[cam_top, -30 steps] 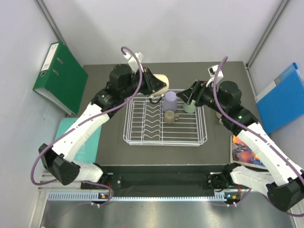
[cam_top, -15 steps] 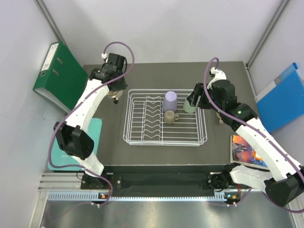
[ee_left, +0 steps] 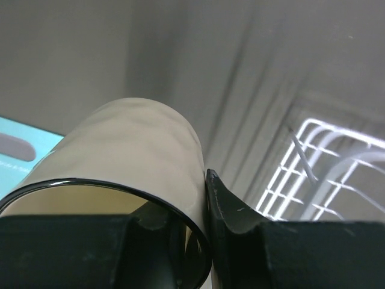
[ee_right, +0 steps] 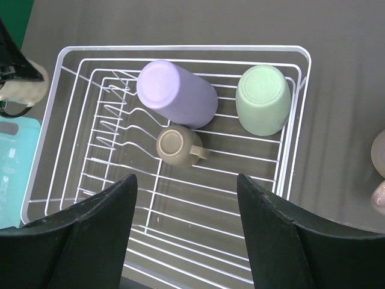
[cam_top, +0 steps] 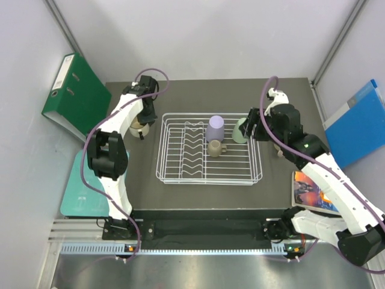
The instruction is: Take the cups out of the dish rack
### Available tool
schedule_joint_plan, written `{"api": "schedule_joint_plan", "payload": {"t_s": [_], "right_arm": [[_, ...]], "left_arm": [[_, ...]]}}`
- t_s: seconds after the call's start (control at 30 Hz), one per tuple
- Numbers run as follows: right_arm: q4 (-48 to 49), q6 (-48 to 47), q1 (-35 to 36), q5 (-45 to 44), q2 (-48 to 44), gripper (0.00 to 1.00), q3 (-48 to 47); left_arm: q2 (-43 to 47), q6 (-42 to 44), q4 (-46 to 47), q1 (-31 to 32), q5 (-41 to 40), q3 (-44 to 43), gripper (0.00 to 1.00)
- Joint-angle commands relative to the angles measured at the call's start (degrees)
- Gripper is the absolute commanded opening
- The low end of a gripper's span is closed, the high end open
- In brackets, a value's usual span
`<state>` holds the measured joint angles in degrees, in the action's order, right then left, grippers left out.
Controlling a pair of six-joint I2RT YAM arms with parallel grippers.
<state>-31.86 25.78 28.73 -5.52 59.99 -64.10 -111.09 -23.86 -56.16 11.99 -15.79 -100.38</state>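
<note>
Cups stand bottom-up in the far right part of the dish rack (cam_top: pixel 207 174), which sits in the middle of the counter (cam_top: pixel 283 96). The lavender tumbler (ee_right: pixel 177 93) is near the middle of the rack's far side. The mint-green cup (ee_right: pixel 263 99) is in the rack's far right corner. The small olive-tan mug (ee_right: pixel 177 146) is just nearer than the tumbler, with its handle pointing toward the counter's right edge.

The right gripper (ee_right: pixel 185 198) hangs above the rack with its fingers (ee_right: pixel 96 235) spread wide and nothing between them. From above it sits over the rack's far right corner, close to the mint-green cup (cam_top: pixel 239 133).

The left gripper (cam_top: pixel 142 122) is off the rack's left side, toward the counter's far left corner. Its fingers (ee_left: pixel 231 208) pinch the wall of the cream mug (ee_left: pixel 138 156), one inside the rim and one outside. I cannot tell whether the mug touches the counter.

A teal mat (cam_top: pixel 90 180) lies by the counter's left edge, with a green binder (cam_top: pixel 75 96) beyond it. A blue folder (cam_top: pixel 358 123) and a magazine (cam_top: pixel 310 189) are at the right edge.

A pinkish rounded thing (ee_right: pixel 379 195) is cut off at the right border of the right wrist view, and too little of it shows to name.
</note>
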Motion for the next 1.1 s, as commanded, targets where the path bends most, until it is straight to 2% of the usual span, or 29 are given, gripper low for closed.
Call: {"api": "schedule_joint_plan", "payload": {"t_s": [0.0,0.2,0.5,0.63,0.67,0.77,0.8,0.83,0.93,1.07], "right_arm": [[0.83,-0.91,0.19,-1.07,-2.5,0.67,1.16],[1.44,-1.43,0.19,-2.48,-4.35,0.67,1.78],[0.83,-1.61,0.19,-3.36,-2.95,0.66,2.4],[0.83,-1.61,0.19,-3.8,-2.6,0.66,2.57],[0.92,-1.52,0.19,-3.8,-2.51,0.66,2.57],[1.35,-1.26,0.19,-3.53,-1.98,0.67,2.92],[1.53,-1.35,0.1,-3.45,-1.8,0.66,3.01],[2.06,-1.35,0.18,-3.27,-1.63,0.66,3.27],[2.85,-1.17,0.19,-3.01,-0.75,0.66,3.28],[3.38,-1.43,0.19,-2.39,-0.13,0.66,3.01]], "left_arm": [[-2.19,-0.22,4.57,-3.54,4.01,-1.93,0.0],[-8.34,-1.19,5.27,-5.48,8.67,-3.86,0.0],[-14.68,-0.84,5.71,-6.36,10.6,-7.64,0.0],[-14.86,-1.28,5.01,-6.45,10.69,-7.82,0.01],[-14.69,-1.71,4.84,-6.45,10.43,-7.64,0.04],[-12.58,-1.72,5.1,-6.45,9.47,-7.03,0.24],[-11.97,-1.81,5.01,-6.45,8.94,-6.94,0.38],[-11.52,-1.72,4.92,-6.45,7.63,-6.68,0.43],[-9.77,-2.16,5.1,-6.45,6.04,-5.62,0.53],[-7.05,-2.6,4.66,-6.45,3.76,-5.44,0.6]]}}
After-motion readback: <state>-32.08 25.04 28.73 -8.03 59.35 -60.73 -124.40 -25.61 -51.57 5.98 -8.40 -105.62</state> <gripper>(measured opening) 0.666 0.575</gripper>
